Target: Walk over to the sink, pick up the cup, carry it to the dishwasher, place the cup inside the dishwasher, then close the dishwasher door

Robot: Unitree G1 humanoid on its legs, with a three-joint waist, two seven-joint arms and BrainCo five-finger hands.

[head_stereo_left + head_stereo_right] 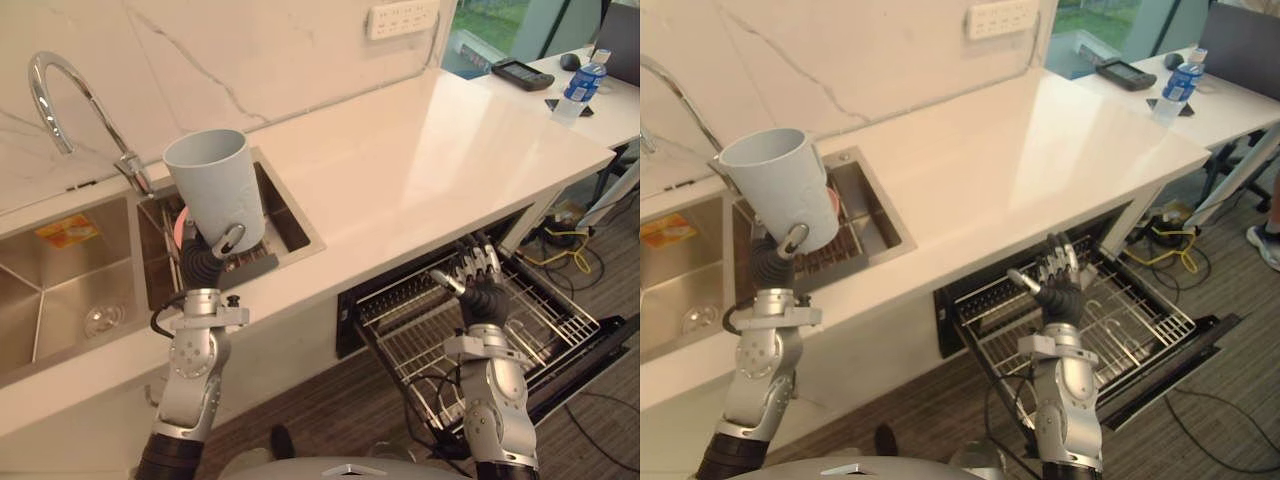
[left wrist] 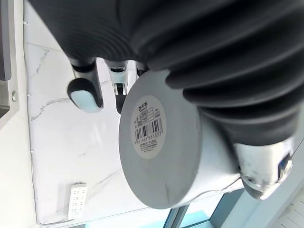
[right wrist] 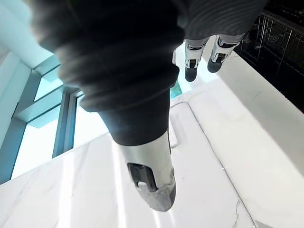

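Cup: my left hand curled round its base, above sink.
Risk: low grip; I fear tipping mid-carry.
Right hand: spread.

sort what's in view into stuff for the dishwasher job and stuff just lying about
For the job: cup, held in the left robot hand by the sink; open dishwasher with its rack pulled out; right robot hand, open over the rack.
Lying about: water bottle, dark handset, wall socket strip.
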